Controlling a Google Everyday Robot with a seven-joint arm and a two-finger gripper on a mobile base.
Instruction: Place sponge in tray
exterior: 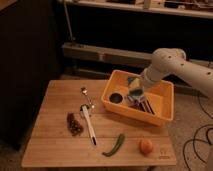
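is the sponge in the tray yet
Not yet resting inside: the small teal-green sponge hangs at the gripper, above the large orange-yellow plastic tray.

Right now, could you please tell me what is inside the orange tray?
Inside the tray sits a dark round item at its left end, with dark utensils beside it. The pincer hangs over the tray carrying the sponge, and covers the floor beneath it.
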